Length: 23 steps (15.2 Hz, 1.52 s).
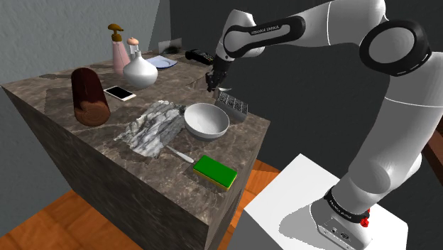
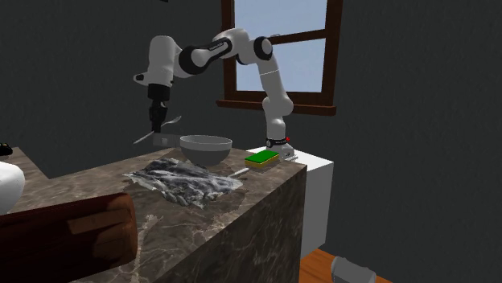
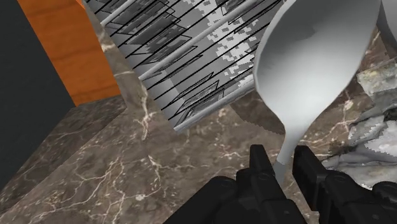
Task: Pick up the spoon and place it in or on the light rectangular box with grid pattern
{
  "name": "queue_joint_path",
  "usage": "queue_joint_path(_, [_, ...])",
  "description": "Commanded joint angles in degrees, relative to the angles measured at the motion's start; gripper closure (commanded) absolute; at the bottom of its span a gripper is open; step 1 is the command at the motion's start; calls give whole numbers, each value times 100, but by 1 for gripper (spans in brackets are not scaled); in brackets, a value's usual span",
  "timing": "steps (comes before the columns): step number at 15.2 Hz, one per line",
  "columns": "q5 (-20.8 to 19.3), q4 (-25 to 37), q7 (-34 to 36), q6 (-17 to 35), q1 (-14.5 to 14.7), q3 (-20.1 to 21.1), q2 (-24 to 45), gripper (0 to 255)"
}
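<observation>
The black gripper (image 3: 282, 172) pinches the thin handle of one spoon (image 3: 312, 63) between its two fingers. The spoon is plain pale grey with a broad, smooth, oval bowl pointing away from the fingers. In the second exterior view the spoon (image 2: 165, 126) hangs slanted under the gripper (image 2: 157, 120), clear of the tabletop (image 2: 265, 189).

Close below it stands one rectangular box (image 3: 191, 57), light grey with a black grid of lines across its surfaces. In the shoulder view the box (image 1: 234, 106) sits at the tabletop's (image 1: 170, 89) edge, just beside the gripper (image 1: 213, 84).

Touching or nearly touching the box is one round, smooth, pale grey bowl (image 1: 206, 119). Next to the bowl lies one crumpled grey-and-white cloth (image 1: 149, 124). Nearer the corner are one flat sponge (image 1: 216, 171), green on top and yellow below, and one small pale-handled utensil (image 1: 181, 155).

Farther off are:
- one dark reddish-brown cylinder (image 1: 89, 96), lying on its side
- one white phone (image 1: 120, 93)
- one white bulbous vase (image 1: 140, 71)
- one pinkish bottle (image 1: 119, 51)
- one pale blue plate (image 1: 162, 62)
- one black object (image 1: 199, 55)

The tabletop is dark veined marble.
</observation>
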Motion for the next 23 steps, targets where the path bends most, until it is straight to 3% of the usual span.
queue_joint_path(1, [-9,-66,-6,100,1,-5,34,255])
queue_joint_path(8, [-9,-64,-6,98,1,-5,35,255])
queue_joint_path(9, [-9,-64,-6,98,1,-5,35,0])
queue_joint_path(14, [-9,-64,-6,98,1,-5,35,0])
queue_joint_path(18, [148,138,-102,-478,-107,19,-353,0])
queue_joint_path(23, [149,138,-103,-478,-106,17,-354,0])
